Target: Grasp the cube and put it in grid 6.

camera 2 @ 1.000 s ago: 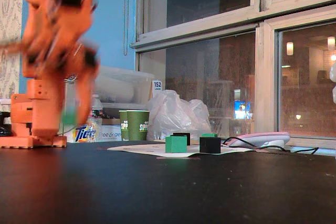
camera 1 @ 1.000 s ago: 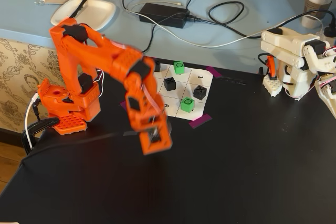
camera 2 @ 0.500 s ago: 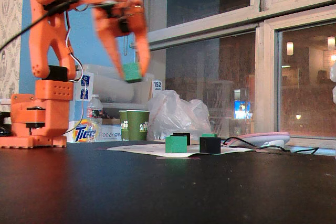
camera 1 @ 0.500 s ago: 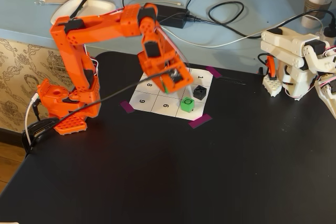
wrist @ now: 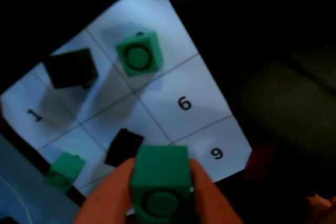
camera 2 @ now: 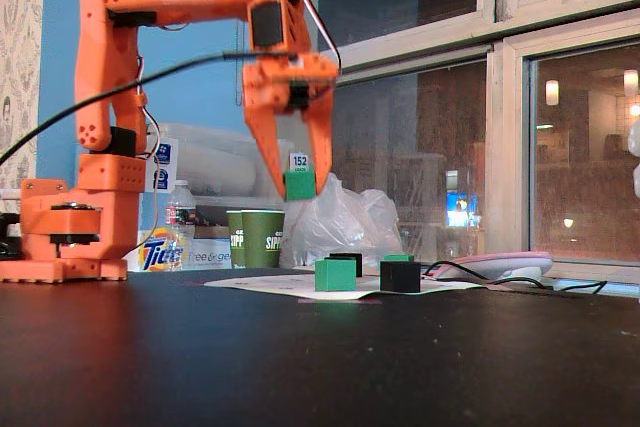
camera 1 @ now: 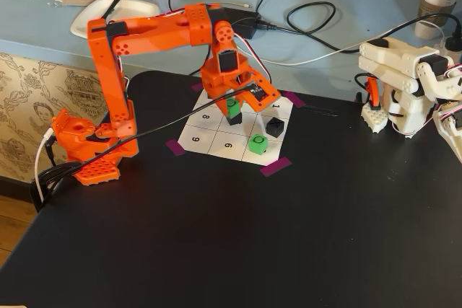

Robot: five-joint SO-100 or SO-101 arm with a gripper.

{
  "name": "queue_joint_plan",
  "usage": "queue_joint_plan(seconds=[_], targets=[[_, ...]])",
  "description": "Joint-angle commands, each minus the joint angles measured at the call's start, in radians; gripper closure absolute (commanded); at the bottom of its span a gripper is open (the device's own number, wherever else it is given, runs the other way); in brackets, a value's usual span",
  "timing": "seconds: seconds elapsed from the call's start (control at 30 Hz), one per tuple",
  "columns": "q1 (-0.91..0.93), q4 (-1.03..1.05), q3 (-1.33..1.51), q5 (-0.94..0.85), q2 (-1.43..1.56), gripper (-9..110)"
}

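My orange gripper is shut on a green cube and holds it well above the paper grid. A fixed view from the side shows the cube pinched between the fingertips, high over the table. In the wrist view the cube sits between my two orange fingers. Grid cell 6 is bare and lies just ahead of the held cube, beside cell 9. Cell 6 also shows in a fixed view.
A second green cube stands on the cell next to 6. Two black cubes sit on other cells. A third green cube is at the grid's edge. A white robot arm stands at the right.
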Motion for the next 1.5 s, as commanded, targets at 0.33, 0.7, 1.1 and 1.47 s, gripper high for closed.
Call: queue_joint_plan(seconds=[0.33,0.7,1.1,1.47], targets=[[0.081,0.003,0.118,0.032,0.015,101],[0.092,-0.063,0.229,0.020,0.054,101],[0.117,-0.127,0.227,-0.011,0.057,101],[0.114,-0.250,0.281,-0.031,0.058,101]])
